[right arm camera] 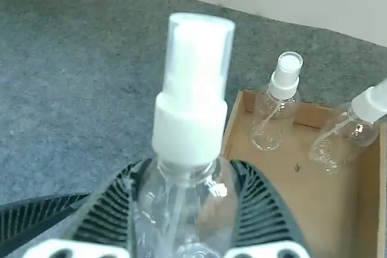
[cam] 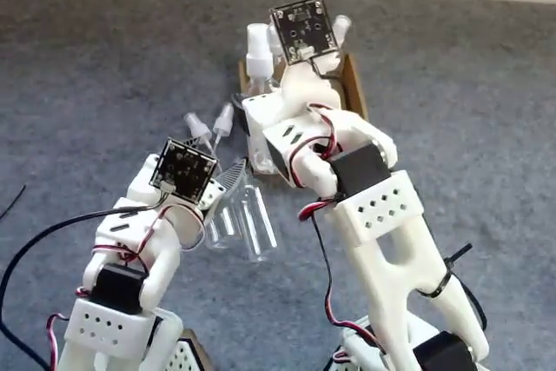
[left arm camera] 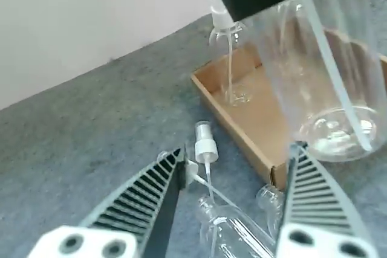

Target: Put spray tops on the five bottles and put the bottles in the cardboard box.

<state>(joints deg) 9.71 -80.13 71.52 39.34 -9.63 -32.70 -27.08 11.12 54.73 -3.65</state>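
Note:
My right gripper (right arm camera: 186,176) is shut on a clear bottle (right arm camera: 181,209) with a white spray top (right arm camera: 192,89), and holds it upright over the near edge of the cardboard box (right arm camera: 233,128). Two topped bottles are in the box, one standing (right arm camera: 275,107) and one leaning (right arm camera: 351,126). My left gripper (left arm camera: 239,149) hangs open just above two clear bottles (cam: 252,219) lying on the carpet in front of the box. Two loose spray tops (cam: 198,125) with thin tubes lie at their necks. The held bottle (left arm camera: 314,77) hangs beside the left gripper.
Grey carpet (cam: 104,84) covers the table, with open room to the left and right of the box (cam: 354,84). A black cable (cam: 35,245) runs along the carpet at the left arm's base. A pale wall lies behind the table's far edge.

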